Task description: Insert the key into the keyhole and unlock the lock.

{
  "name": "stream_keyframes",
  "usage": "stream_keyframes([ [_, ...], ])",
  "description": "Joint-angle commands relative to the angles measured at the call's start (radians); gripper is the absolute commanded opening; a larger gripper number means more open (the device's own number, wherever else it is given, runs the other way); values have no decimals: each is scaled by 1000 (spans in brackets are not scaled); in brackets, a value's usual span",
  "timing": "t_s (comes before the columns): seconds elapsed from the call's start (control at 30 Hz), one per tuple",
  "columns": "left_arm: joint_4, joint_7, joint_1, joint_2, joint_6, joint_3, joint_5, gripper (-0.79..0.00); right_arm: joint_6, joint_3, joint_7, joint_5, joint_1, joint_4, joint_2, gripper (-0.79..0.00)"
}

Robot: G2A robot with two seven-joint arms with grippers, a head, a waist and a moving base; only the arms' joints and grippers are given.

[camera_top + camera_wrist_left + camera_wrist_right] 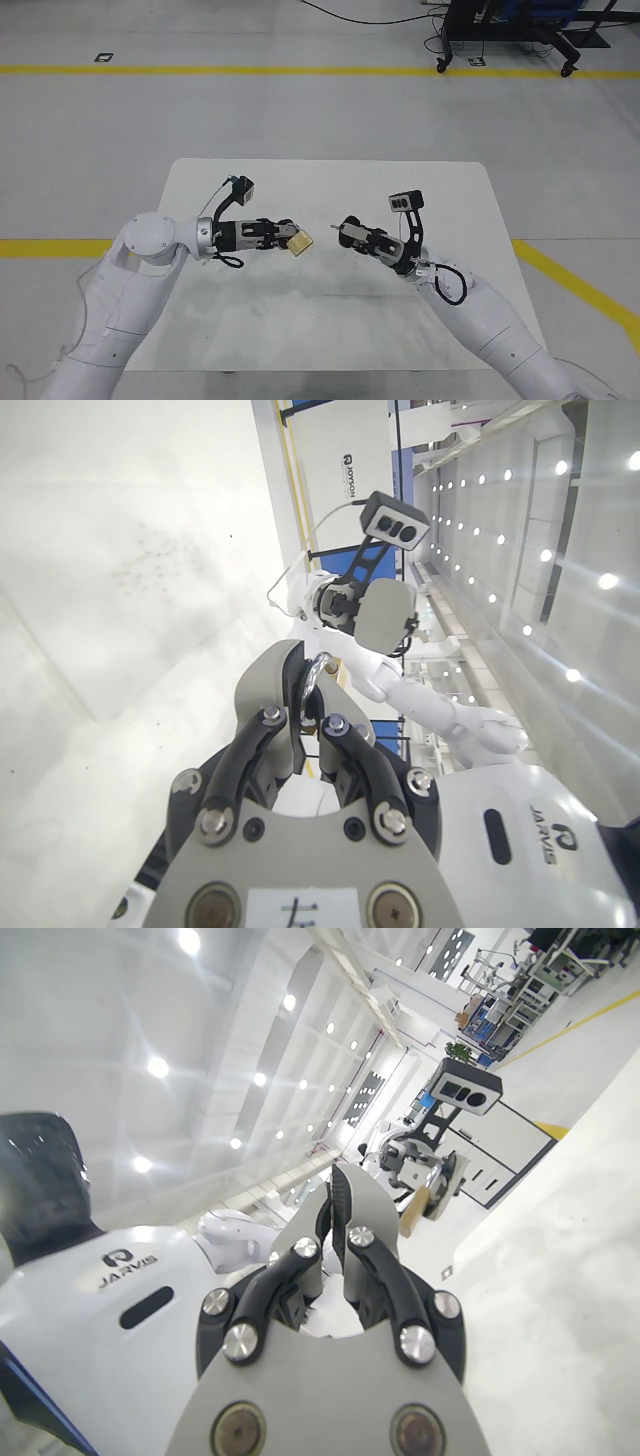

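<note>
1. A white table (330, 330) lay below both my arms, on a pale floor crossed by yellow lines.
2. My left gripper (287, 238) was clamped tight on the silver shackle (314, 675) of the brass lock (299, 243). The lock's body stuck out just past those jaw tips, clear of the table.
3. My right gripper (334, 1190) had its jaws pressed together. I could see the key held between them. Their tips pointed at the lock, near it but apart.
4. The first risk I judged was the lock. Held by the shackle alone, its body could swivel under a push, turning the keyhole away so the key skidded off the brass.
5. The second risk was the key. Pinched between flat jaws, a thin key could tilt or slide back, and a crooked approach could jam it or drop it onto the table.
6. I counted one table, one lock with one shackle, and two grippers. I counted one key too.
</note>
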Motion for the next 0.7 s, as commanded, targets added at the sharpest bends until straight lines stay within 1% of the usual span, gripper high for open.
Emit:
stream_keyframes([
  [0.0, 4, 39, -5, -1, 0, 2, 5, -785, 13, 12, 18, 24, -13, -6, 4, -785],
  [0.17, 4, 39, -5, -1, 0, 2, 5, -785, 13, 12, 18, 24, -13, -6, 4, -785],
  [0.27, 25, 72, 8, -6, 29, 20, -17, -785, 21, 11, 13, 25, -15, -9, 3, -785],
  [0.3, 31, 76, 6, -8, 30, 24, -39, -785, 65, 6, -2, 23, -21, -21, 3, -785],
  [0.33, 45, 73, 3, -10, 46, 27, -62, -785, 133, 4, -29, 15, -27, -19, 3, -785],
  [0.47, 99, 68, -29, -14, 89, 36, -88, -785, 346, 12, -156, -79, -57, -57, 11, -785],
  [0.5, 119, 62, -35, -16, 102, 40, -107, -785, 386, 17, -190, -105, -71, -76, 14, -785],
  [0.57, 164, 49, -56, -22, 151, 55, -146, -785, 413, 32, -263, -150, -99, -122, 17, -785],
  [0.67, 224, 25, -100, -35, 191, 80, -219, -785, 433, 30, -358, -221, -148, -194, 17, -785],
])
